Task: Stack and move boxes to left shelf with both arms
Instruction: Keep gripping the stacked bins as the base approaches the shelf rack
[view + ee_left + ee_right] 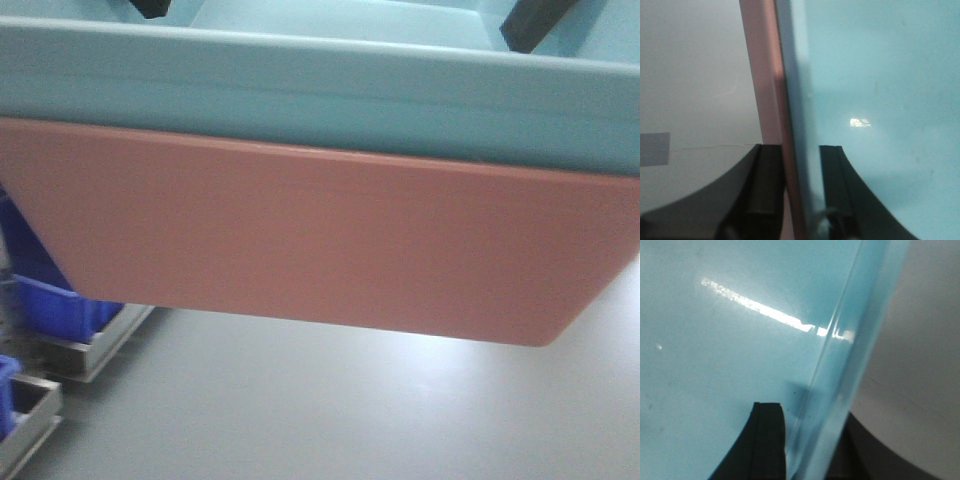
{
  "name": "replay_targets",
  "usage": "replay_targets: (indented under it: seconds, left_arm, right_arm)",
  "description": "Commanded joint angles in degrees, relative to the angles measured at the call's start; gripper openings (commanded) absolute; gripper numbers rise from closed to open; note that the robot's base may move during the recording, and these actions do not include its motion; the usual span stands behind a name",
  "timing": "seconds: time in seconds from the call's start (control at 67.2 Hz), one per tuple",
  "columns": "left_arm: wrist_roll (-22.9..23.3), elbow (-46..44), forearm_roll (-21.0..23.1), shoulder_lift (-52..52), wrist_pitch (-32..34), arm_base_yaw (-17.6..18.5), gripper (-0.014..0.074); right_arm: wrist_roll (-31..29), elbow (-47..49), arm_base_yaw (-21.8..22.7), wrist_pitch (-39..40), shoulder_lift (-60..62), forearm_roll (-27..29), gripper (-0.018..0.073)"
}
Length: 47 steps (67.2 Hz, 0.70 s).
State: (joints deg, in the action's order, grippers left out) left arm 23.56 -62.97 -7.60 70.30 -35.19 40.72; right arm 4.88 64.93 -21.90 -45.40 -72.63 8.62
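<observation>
- Two tubs are nested. A light blue tub (320, 95) sits inside a salmon pink tub (320, 240), and the blue rolled rim lies along the top of the pink wall.
- Both fill the upper part of the front view, near the camera. The pair is tilted, with its right end lower.
- One grey surface (330, 420) spreads below the pink wall. The pink base hangs above it.
- Two claws are in view, one at each end of the pair. In the front view they show only as black corners at the far top edge, inside the blue tub.
- The left claw (800, 147) is pinching both walls at once. Its outer finger (765, 190) presses the pink side and its inner finger (840, 185) presses the blue side, with the two walls sandwiched between them.
- The right claw (810, 412) is pinching the blue tub's wall and rim. Its inner finger (765, 440) lies against the blue inside, and its outer finger (852, 460) is a dark shape on the other side.
- At least two dark blue bins (55, 300) show partly at the left edge. They sit in two steel trays (100, 345), one nearer than the other.
- One small grey patch (654, 149), rectangular, lies on the pale ground left of the tubs in the left wrist view.
- One bright glint marks the blue floor in each wrist view.
</observation>
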Motion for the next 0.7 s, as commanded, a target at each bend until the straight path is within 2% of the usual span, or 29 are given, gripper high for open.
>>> replay_targets:
  seconds: [0.0,0.684]
  left_arm:
    - [-2.7,-2.2,0.2,-3.0,5.3,0.9,-0.0005]
    - [-2.7,-2.2,0.2,-3.0,5.3,0.9,-0.0005]
  right_arm:
    - [-2.1,1.8,0.8,5.9,1.9,-3.1,0.0055]
    - [-2.1,1.8,0.8,5.9,1.9,-3.1,0.0055]
